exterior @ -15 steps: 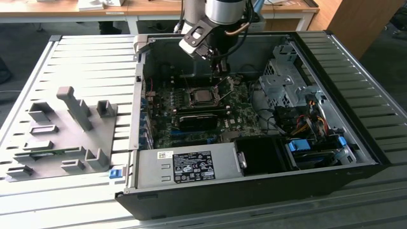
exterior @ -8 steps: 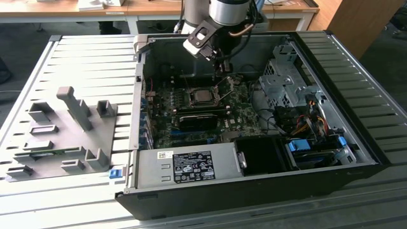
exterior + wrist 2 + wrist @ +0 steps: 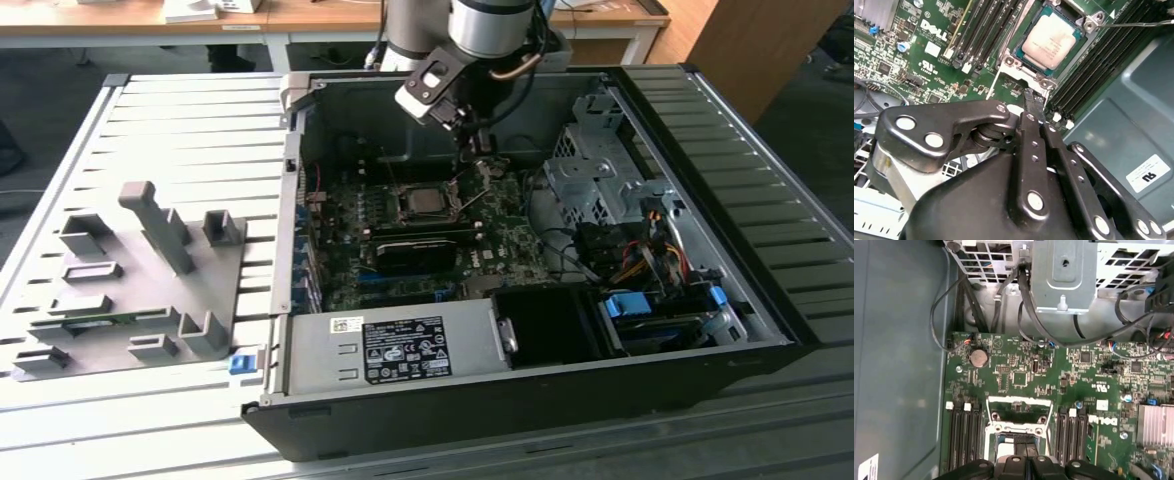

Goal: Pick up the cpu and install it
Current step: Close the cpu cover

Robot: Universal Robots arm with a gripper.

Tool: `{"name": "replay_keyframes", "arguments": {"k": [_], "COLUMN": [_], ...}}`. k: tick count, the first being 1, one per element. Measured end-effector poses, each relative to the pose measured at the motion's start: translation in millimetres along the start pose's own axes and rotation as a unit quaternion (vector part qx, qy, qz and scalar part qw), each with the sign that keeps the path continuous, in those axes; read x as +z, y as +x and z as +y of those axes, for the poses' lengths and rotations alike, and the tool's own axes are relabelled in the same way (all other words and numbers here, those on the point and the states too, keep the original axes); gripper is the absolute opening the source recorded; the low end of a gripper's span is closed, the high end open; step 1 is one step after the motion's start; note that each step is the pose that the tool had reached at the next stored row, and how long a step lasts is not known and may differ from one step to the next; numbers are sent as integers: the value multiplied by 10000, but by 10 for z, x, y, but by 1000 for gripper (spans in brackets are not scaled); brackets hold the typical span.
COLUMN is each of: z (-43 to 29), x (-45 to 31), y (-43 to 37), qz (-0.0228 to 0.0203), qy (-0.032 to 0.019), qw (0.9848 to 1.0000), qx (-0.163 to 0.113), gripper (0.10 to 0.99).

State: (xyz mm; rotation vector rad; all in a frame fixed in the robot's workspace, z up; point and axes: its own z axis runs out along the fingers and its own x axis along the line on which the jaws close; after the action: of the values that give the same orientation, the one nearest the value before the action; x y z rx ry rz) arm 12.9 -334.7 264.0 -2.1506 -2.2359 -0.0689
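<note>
Exterior view: gripper (image 3: 478,152) inside the open case (image 3: 360,110) on the tabletop (image 3: 187,130), back wall close; cpu (image 3: 424,203) seated on the motherboard (image 3: 350,282).
Second wrist view: gripper closed, empty, just beside the cpu; memory slots (image 3: 986,30) flank it.
First wrist view: white label (image 3: 868,467) on the case panel.

Silvery square cpu (image 3: 1050,42) lies flat in socket (image 3: 1029,71).

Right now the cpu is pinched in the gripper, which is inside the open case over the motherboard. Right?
No. The cpu isn't in the gripper; the second wrist view shows it lying in the socket on the motherboard, silvery top up. The gripper is shut on nothing. The rest holds: it is inside the open case, over the motherboard.
</note>
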Motion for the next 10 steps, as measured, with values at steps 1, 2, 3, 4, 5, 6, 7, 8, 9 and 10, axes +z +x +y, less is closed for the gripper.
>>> {"name": "replay_keyframes", "arguments": {"k": [1, 2, 3, 4, 5, 6, 7, 8, 9, 10], "z": [17, 36, 55, 73, 90, 105, 121, 135, 147, 155], "x": [10, 18, 26, 32, 35, 36, 38, 40, 42, 48], "y": [-1, -1, -2, -2, -3, -3, -3, -2, -1, 1], "qz": [0, 0, 0, 0, -1, -1, -1, -1, -1, 0], "qy": [0, 0, 0, 0, 0, 1, 1, 0, 1, 0], "qw": [10000, 10000, 10000, 10000, 10000, 10000, 10000, 10000, 10000, 10000], "qx": [-2, -2, -2, -3, -3, -3, -3, -2, -2, -3], "gripper": [106, 106, 106, 106, 106, 106, 106, 106, 106, 106]}}
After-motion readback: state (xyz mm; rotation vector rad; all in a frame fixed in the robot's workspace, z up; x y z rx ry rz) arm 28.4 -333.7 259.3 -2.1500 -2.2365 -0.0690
